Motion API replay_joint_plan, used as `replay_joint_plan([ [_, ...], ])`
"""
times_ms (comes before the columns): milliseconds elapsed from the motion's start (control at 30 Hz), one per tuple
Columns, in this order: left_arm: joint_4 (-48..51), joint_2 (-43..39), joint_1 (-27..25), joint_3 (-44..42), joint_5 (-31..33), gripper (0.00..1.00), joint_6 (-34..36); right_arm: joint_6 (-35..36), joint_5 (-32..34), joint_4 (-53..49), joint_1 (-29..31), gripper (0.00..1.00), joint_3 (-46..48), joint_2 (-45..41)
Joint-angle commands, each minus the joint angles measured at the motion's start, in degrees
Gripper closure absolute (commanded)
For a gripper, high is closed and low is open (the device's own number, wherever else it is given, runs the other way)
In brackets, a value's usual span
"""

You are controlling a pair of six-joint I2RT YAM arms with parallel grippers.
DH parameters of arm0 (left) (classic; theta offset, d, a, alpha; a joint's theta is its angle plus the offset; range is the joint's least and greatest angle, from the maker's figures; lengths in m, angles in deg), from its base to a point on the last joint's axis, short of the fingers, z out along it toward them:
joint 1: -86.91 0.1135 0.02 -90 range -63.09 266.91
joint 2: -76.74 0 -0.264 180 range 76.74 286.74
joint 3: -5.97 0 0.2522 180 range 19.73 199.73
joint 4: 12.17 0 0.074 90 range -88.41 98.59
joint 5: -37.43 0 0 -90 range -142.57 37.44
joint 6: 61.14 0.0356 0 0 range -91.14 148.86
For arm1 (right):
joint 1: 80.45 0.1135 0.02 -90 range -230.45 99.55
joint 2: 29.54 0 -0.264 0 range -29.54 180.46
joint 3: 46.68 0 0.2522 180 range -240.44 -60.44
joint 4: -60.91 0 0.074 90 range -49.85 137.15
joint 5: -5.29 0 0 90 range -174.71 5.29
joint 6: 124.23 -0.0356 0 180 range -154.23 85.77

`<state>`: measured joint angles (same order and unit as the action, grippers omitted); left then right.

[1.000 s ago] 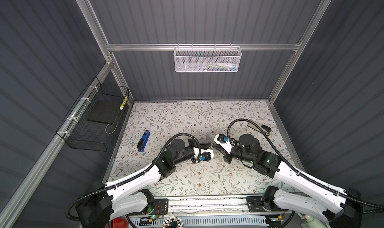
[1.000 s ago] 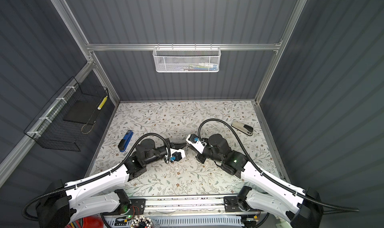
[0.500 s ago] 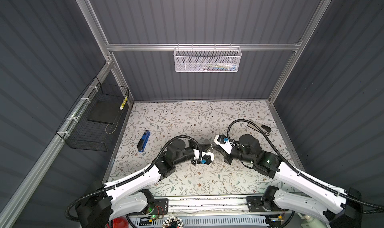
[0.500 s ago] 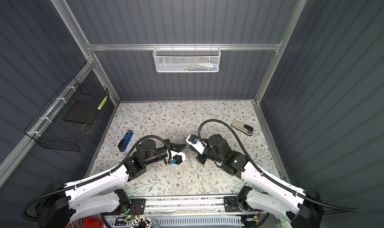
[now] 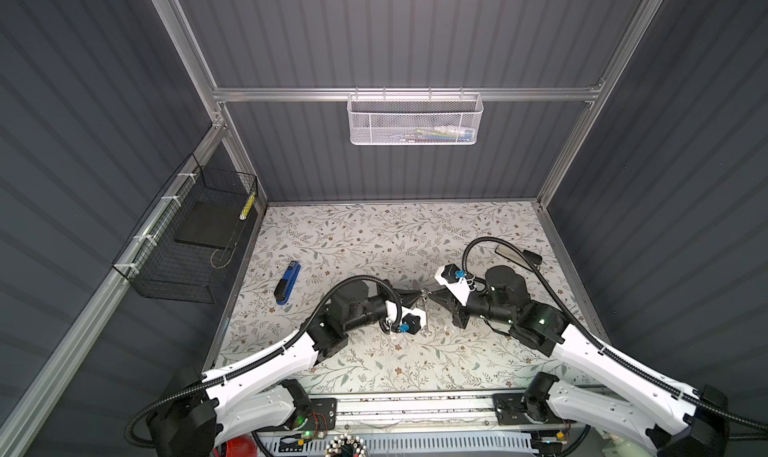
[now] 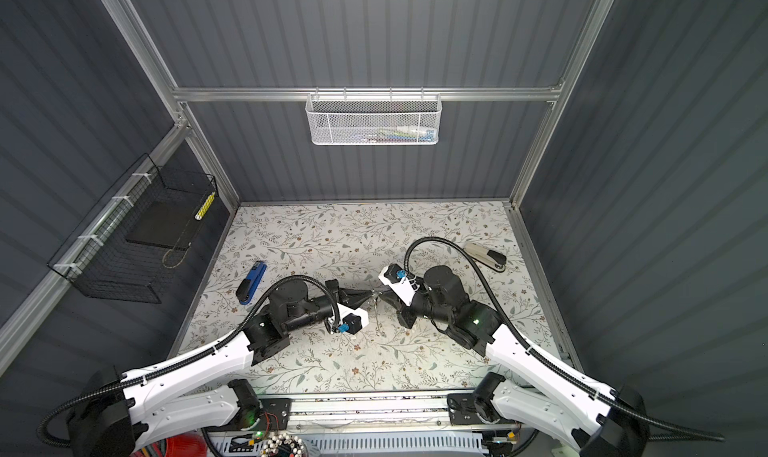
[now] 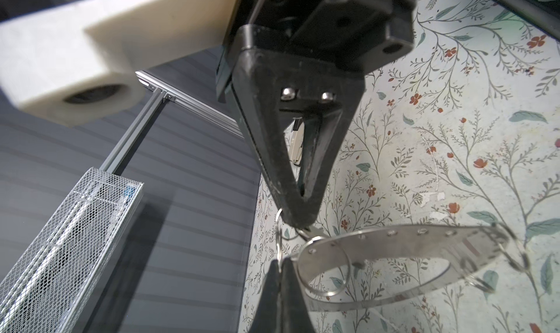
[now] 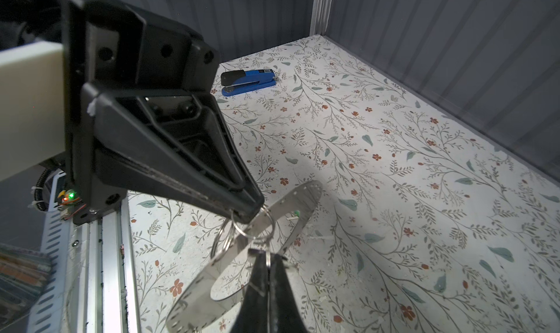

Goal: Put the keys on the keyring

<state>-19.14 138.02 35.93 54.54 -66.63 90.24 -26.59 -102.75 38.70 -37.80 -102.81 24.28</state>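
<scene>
keyring (image 7: 394,240) edge blurred (left wrist), speck in both top views

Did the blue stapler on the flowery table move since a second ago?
No. The blue and black stapler lies just as near the left edge of the flowery table as before, at the same slant, in both top views.
</scene>
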Motion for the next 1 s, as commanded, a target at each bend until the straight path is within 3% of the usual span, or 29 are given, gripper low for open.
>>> replay_joint_plan([
  [0,1.7,-1.1,-0.4,1.4,-3.4,1.00,0.7,-2.9,-3.2,2.5,-1.4,1.00,0.2,-0.5],
  [200,0.9,-0.9,-0.4,1.5,-3.7,1.00,-0.8,-4.4,-6.5,3.1,-2.6,1.00,0.0,0.4],
  [433,-3.4,-0.7,-0.2,1.4,-3.7,1.00,-7.1,-6.4,-12.5,3.8,-4.5,1.00,-0.1,2.4],
  [967,-11.7,0.4,4.9,0.8,-13.4,1.00,-22.2,-8.3,-19.5,5.7,-7.8,1.00,0.6,3.2],
])
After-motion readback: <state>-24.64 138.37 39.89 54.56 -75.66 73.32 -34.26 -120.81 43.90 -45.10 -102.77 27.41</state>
